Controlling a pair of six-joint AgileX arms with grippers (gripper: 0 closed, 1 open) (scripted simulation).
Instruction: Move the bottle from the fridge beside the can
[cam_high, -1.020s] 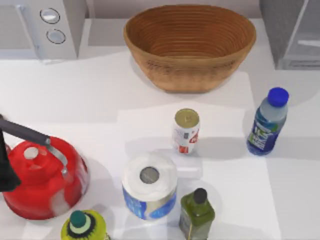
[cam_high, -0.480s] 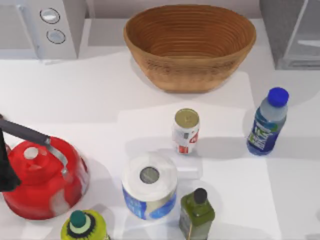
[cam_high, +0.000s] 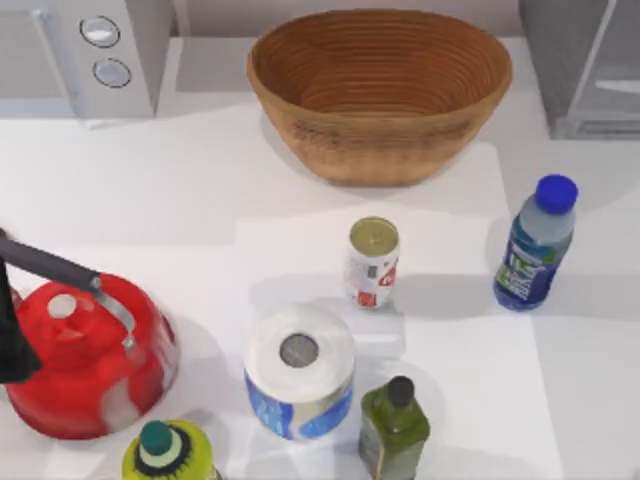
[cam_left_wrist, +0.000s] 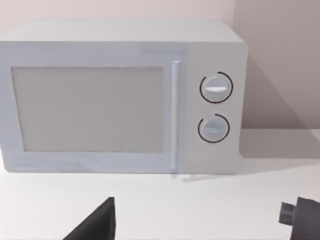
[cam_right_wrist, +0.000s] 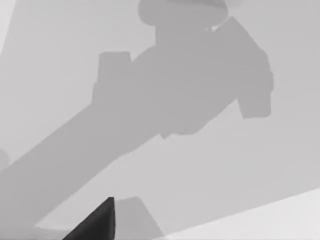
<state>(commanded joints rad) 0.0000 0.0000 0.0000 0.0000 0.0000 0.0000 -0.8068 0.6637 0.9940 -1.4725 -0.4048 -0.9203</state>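
Observation:
The bottle (cam_high: 535, 245), clear blue with a blue cap, stands upright on the table at the right, in front of the grey fridge (cam_high: 580, 70) at the back right corner. The white and red can (cam_high: 372, 262) stands upright near the table's middle, well left of the bottle, with bare table between them. My left arm (cam_high: 10, 340) is a dark shape at the left edge, beside the red kettle. A dark tip of my left gripper (cam_left_wrist: 97, 224) faces the microwave. A dark tip of my right gripper (cam_right_wrist: 97, 222) hangs over bare table, above the arm's shadow. Nothing is held.
A wicker basket (cam_high: 380, 150) sits at the back centre and a white microwave (cam_high: 90, 50) at the back left. A red kettle (cam_high: 95, 360), a paper roll (cam_high: 298, 372), a dark green bottle (cam_high: 395, 425) and a yellow-green bottle (cam_high: 165, 452) crowd the front.

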